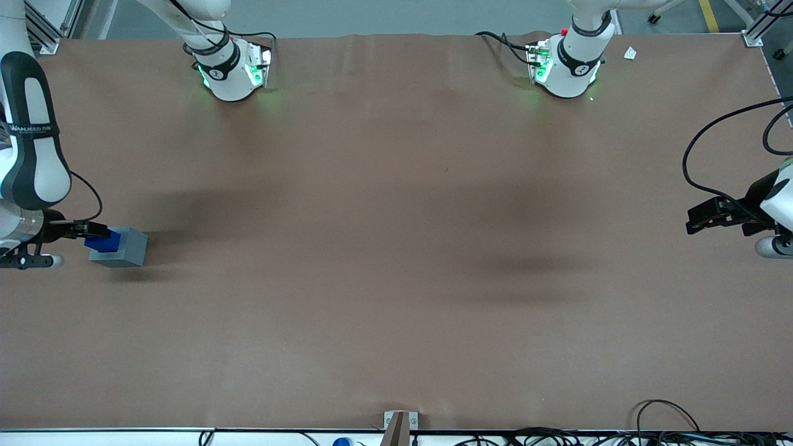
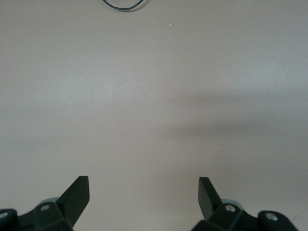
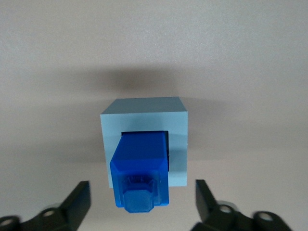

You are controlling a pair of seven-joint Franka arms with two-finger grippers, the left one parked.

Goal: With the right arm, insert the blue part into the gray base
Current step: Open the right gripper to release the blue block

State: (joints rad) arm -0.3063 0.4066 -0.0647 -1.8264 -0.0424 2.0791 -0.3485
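The small bright blue plastic block [image 3: 140,168] sits in the matte gray cube's [image 3: 177,120] recess; the black two-finger hand [image 3: 143,197] hovers above, spread.

Brown table [image 1: 396,248], white scrap [image 1: 630,53] near its edge, cables [image 1: 545,437] along the front.

The blue part [image 3: 140,166] is bright blue, sitting in the matte gray base [image 3: 144,118]. The black gripper [image 3: 143,199], its fingers spread, hangs over a plain brown table [image 1: 396,279].

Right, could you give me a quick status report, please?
Gripper open, above the blue part. Blue part seated in the gray base, released. Nothing in the way.
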